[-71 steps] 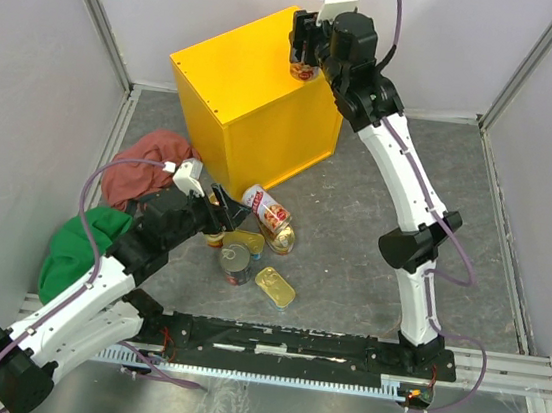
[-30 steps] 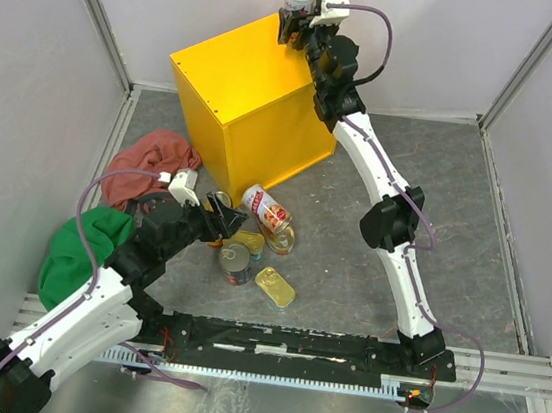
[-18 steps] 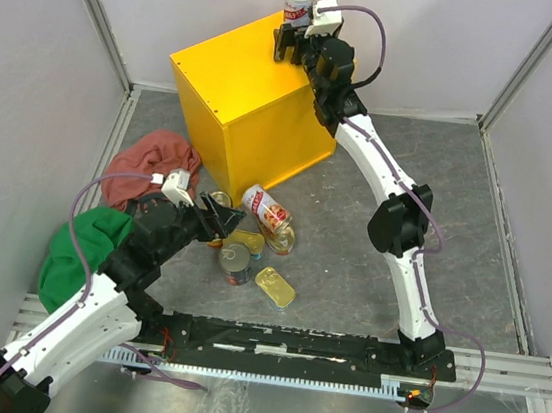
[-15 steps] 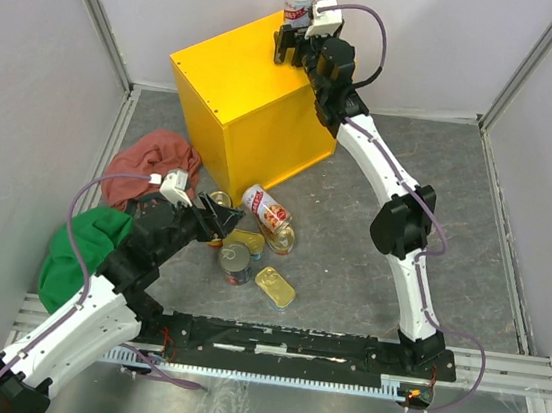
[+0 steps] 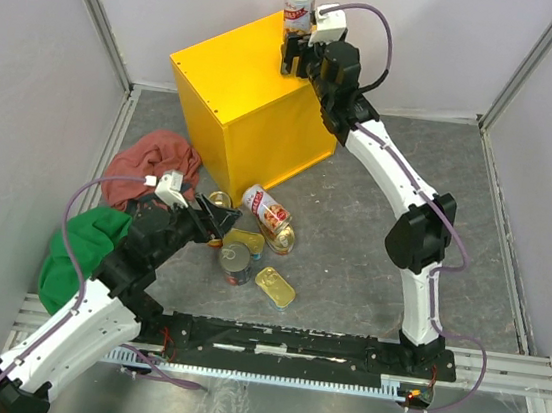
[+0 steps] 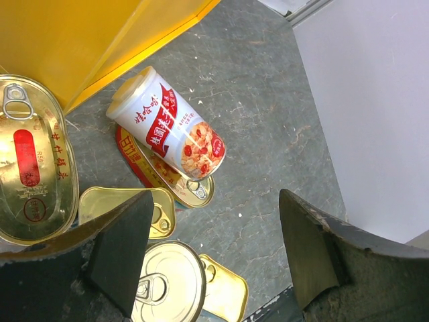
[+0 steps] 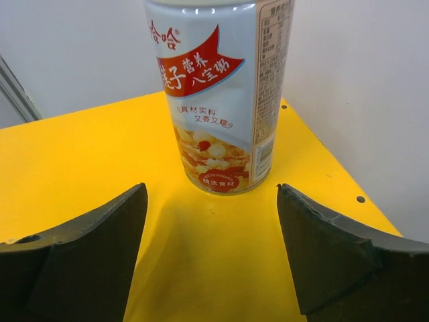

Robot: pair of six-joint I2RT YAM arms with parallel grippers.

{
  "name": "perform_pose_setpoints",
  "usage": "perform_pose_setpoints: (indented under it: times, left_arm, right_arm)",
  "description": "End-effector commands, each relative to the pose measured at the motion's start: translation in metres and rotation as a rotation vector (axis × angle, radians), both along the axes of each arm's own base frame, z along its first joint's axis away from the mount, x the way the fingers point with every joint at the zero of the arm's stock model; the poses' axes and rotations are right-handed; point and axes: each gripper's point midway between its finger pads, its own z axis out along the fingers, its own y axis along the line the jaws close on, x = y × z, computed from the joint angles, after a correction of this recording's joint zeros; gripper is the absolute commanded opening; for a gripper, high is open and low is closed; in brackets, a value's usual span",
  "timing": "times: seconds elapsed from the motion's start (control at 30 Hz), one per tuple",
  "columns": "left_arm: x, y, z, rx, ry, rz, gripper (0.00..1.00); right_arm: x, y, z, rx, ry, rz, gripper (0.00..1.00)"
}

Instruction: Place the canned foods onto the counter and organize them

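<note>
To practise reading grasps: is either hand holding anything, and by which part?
Nothing is held. The right hand is open, clear of the upright can on the counter; the left hand is open above the floor tins.

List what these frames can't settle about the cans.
Upright can: lid cut off by the top edge, right wrist view.
Lower oval tin: mostly under the lying can, left wrist view.
Round can: clipped by the bottom edge and a finger, same view.
Left oval tin: partly behind the left gripper, top view.
</note>
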Motion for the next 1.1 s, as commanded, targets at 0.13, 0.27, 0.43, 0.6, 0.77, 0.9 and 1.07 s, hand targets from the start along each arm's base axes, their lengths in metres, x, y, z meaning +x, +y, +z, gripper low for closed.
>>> perform_pose_setpoints:
  times: [0.13,0.27,0.43,0.6,0.77,0.9,1.07]
  left_arm:
    - [-0.002,0.002,0.027,-0.061,-0.039,0.018,0.81]
    - [-0.001,0.002,0.027,-0.059,-0.040,0.023,0.81]
    - [0.004,0.000,0.026,-0.047,-0.041,0.025,0.81]
    - [0.010,-0.002,0.025,-0.026,-0.045,0.021,0.81]
    - [0.015,-0.005,0.025,-0.014,-0.049,0.018,0.81]
    - [0.017,-0.006,0.024,-0.006,-0.049,0.020,0.81]
    - [0.019,-0.005,0.022,-0.004,-0.047,0.031,0.81]
  right_arm:
    - [-0.015,-0.012,0.063,0.054,-0.108,-0.020,0.66]
    - [-0.009,-0.010,0.063,0.053,-0.108,-0.028,0.57]
    - [0.008,-0.009,0.063,0.057,-0.110,-0.029,0.55]
    - [0.020,-0.005,0.047,0.058,-0.088,-0.023,0.53]
    - [0.028,-0.006,0.045,0.071,-0.096,-0.018,0.53]
    - [0.034,-0.004,0.042,0.081,-0.100,-0.012,0.52]
    - [0.039,-0.002,0.038,0.094,-0.102,0.004,0.52]
